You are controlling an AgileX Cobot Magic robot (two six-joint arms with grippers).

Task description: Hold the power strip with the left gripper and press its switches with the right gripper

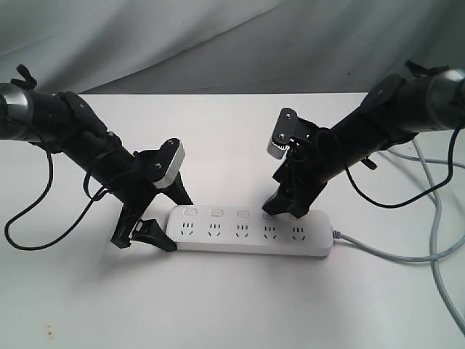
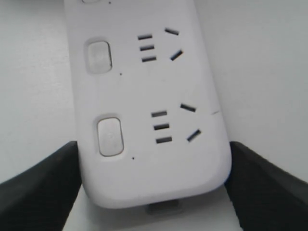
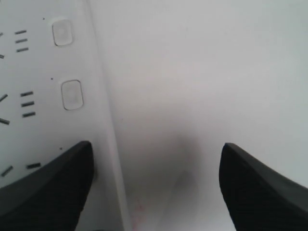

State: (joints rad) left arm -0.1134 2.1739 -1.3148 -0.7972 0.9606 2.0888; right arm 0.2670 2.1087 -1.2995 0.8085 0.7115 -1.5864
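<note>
The white power strip (image 1: 247, 234) lies flat on the table, its grey cord (image 1: 378, 251) leaving at the right end. My left gripper (image 1: 170, 217) is shut on the strip's left end. In the left wrist view its fingers (image 2: 43, 187) press both sides of the strip (image 2: 149, 96), with two switches (image 2: 109, 136) in sight. Three switches (image 1: 216, 213) show in the exterior view. My right gripper (image 1: 283, 209) is open and low over the row's fourth place. One of its fingers (image 3: 45, 187) rests on the strip (image 3: 43, 120); the other hangs over bare table. Two switches (image 3: 72, 94) lie beyond it.
Grey cables (image 1: 436, 218) loop on the table at the right, behind the right arm. The white table (image 1: 232, 305) runs on in front of the strip. A grey cloth backdrop (image 1: 218, 43) hangs behind.
</note>
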